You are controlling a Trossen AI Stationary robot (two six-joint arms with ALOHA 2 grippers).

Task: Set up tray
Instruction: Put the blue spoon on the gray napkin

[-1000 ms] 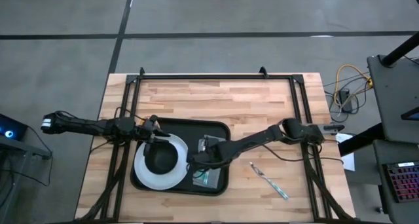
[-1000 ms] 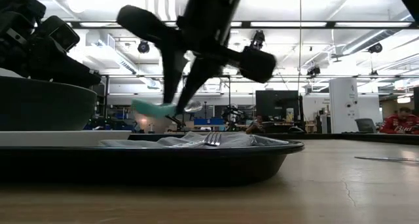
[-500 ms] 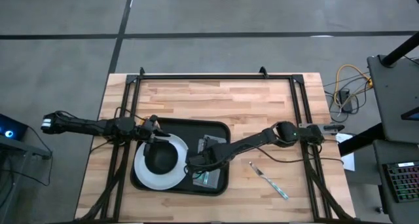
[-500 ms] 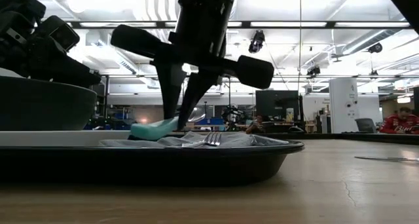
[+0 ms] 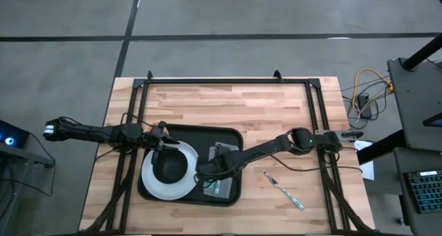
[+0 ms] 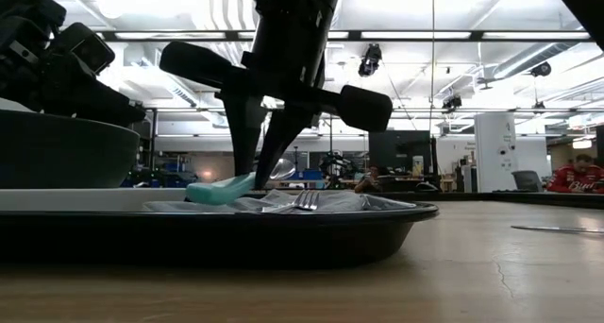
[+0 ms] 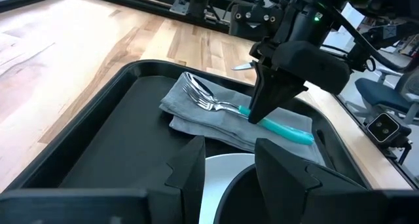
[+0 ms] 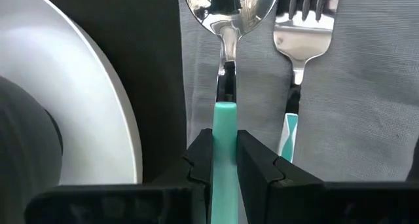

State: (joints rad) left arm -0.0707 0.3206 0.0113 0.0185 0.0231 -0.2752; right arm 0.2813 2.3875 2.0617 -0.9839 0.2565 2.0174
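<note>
The black tray (image 5: 186, 134) lies on the wooden table and holds a white plate (image 5: 148, 181) with a dark bowl (image 5: 169, 165) on it. Beside the plate, a grey napkin (image 5: 224, 153) carries a fork (image 8: 304, 21) and a teal-handled spoon (image 8: 226, 8). My right gripper (image 8: 224, 142) stands over the napkin, shut on the spoon. My left gripper (image 7: 229, 162) is open, its fingers over the far rim of plate and bowl. My right gripper pinches the spoon's teal handle (image 8: 224, 116) between its two fingers, from above, pointing down, fingers across the handle. The spoon lies low along the napkin beside the fork, its handle end (image 6: 217, 189) down on the cloth. My left gripper: I cannot tell whether its fingers touch the bowl.
A teal-handled knife (image 5: 283, 190) lies on the bare wood to the right of the tray. A black frame runs along the table's far edge and both sides. The tray's low rim (image 6: 283, 233) stands between the napkin and the near edge.
My right gripper has come down toward the napkin, still shut on the spoon. The spoon, held clear above the cloth a second ago, now lies low on the napkin next to the fork. The left arm has kept still.
</note>
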